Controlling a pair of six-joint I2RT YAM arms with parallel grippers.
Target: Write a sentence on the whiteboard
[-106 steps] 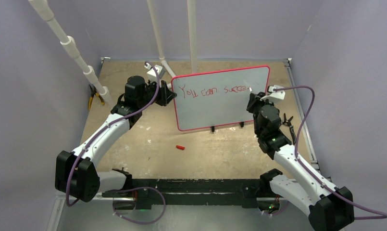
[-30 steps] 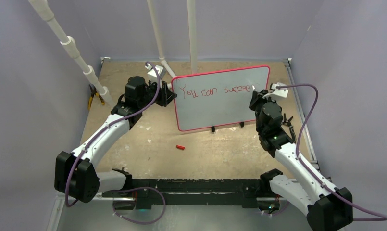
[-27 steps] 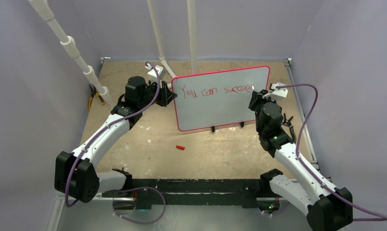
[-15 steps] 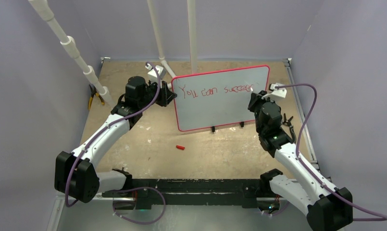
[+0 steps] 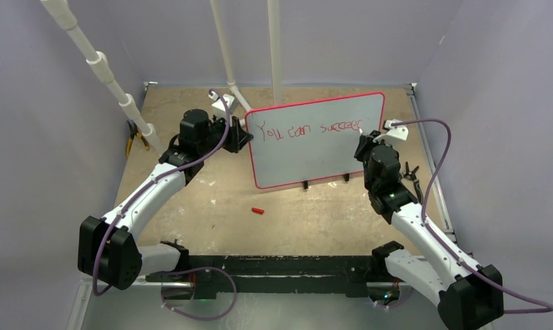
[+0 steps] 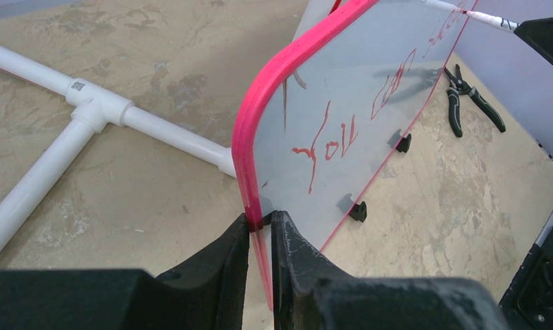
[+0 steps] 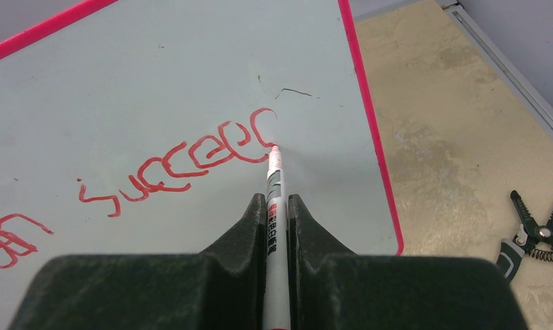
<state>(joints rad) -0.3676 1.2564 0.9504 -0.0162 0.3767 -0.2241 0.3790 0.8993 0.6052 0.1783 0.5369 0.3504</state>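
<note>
Upright on the bench point(image 5: 211, 199) stands one whiteboard point(image 5: 314, 155), its left edge pinched in the left claw point(image 6: 260, 234). The right claw point(image 7: 277, 201) clamps one marker point(image 7: 274, 180), tip at the end of the sentence point(image 5: 308, 128), three red words. One red cap point(image 5: 258, 210) lies in front.

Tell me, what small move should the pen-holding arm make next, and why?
Probably draw a short upright stroke with the marker, closing the last open curve into a "d". The right gripper holds it with its tip at the whiteboard, at the end of the sentence, which reads "You can succee" plus that curve.
</note>
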